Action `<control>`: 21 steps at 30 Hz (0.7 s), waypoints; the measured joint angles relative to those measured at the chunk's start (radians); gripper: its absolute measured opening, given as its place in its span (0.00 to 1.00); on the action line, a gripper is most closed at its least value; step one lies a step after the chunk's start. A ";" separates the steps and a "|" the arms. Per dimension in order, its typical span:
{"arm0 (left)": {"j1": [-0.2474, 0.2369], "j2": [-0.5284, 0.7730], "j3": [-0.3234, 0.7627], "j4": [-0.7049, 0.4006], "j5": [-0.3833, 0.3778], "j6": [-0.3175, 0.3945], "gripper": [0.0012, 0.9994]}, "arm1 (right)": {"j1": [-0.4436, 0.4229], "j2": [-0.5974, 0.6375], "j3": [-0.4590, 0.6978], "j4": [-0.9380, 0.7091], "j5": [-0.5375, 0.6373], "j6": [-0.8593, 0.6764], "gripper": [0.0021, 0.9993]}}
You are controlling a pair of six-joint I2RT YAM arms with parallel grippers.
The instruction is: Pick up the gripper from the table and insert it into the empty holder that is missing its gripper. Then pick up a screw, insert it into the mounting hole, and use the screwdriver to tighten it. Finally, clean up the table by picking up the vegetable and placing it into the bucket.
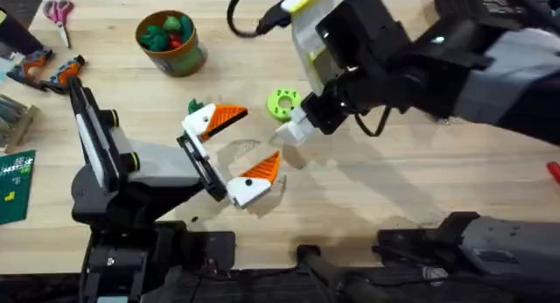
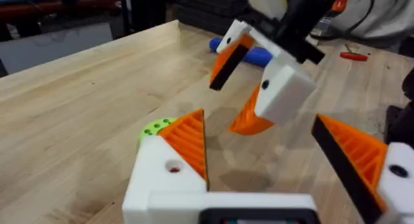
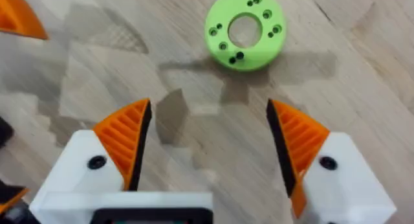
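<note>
My left gripper (image 1: 261, 135) (image 2: 259, 117) stands open over the middle of the table, its white fingers with orange pads spread wide and nothing between them. My right gripper (image 1: 293, 132) (image 3: 208, 107) (image 2: 225, 107) hangs open just right of it, close above the wood, facing the left gripper's tips. The vegetable (image 1: 194, 106) lies beside the left gripper's far finger. The bucket (image 1: 179, 58) stands at the back left with green and red toys inside. The blue screwdriver (image 2: 262, 56) lies behind the right gripper. The gripper piece is already on my left gripper, and a screw sits in the green disc.
A green round disc (image 1: 283, 102) (image 3: 244, 31) (image 2: 155, 127) with holes lies just beyond both grippers. Scissors (image 1: 59, 12) and orange-handled tools (image 1: 52, 71) lie at the far left. A red tool (image 2: 352, 56) lies at the right.
</note>
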 joint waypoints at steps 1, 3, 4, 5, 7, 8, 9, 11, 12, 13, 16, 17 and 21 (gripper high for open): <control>0.000 0.000 0.000 0.000 0.000 0.000 0.99 | 0.000 0.015 0.001 0.000 0.001 -0.012 0.99; 0.000 0.000 0.000 0.000 0.000 0.000 0.99 | 0.000 0.049 0.007 -0.001 0.004 -0.028 0.99; 0.000 0.000 0.000 0.000 0.000 0.000 0.99 | 0.000 0.073 0.015 0.001 0.005 -0.037 0.99; 0.000 0.000 0.000 0.000 0.000 0.000 0.99 | 0.000 0.092 0.022 0.005 0.005 -0.043 0.99; 0.000 0.000 0.000 0.000 0.000 0.000 0.99 | 0.000 0.132 0.037 0.024 0.009 -0.051 0.99; 0.000 0.000 0.000 0.000 0.000 0.000 0.99 | 0.000 0.150 0.045 0.038 0.011 -0.054 0.99; 0.000 0.000 0.000 0.000 0.000 0.000 0.99 | 0.000 0.163 0.049 0.052 0.011 -0.057 0.99; 0.000 0.000 0.000 0.000 0.000 0.000 0.99 | 0.000 0.189 0.056 0.077 0.012 -0.061 0.99; 0.000 0.000 0.000 0.000 0.000 0.000 0.99 | 0.000 0.197 0.058 0.083 0.012 -0.063 0.99; 0.000 0.000 0.000 0.000 0.000 0.000 0.99 | 0.000 0.206 0.059 0.090 0.012 -0.064 0.99; 0.000 0.000 0.000 0.000 0.000 0.000 0.99 | 0.000 0.223 0.060 0.105 0.012 -0.067 0.96; 0.000 0.000 0.000 0.000 0.000 0.000 0.99 | 0.000 0.225 0.060 0.108 0.012 -0.067 0.93; 0.000 0.000 0.000 0.000 0.000 0.000 0.99 | 0.000 0.228 0.060 0.125 0.015 -0.067 0.81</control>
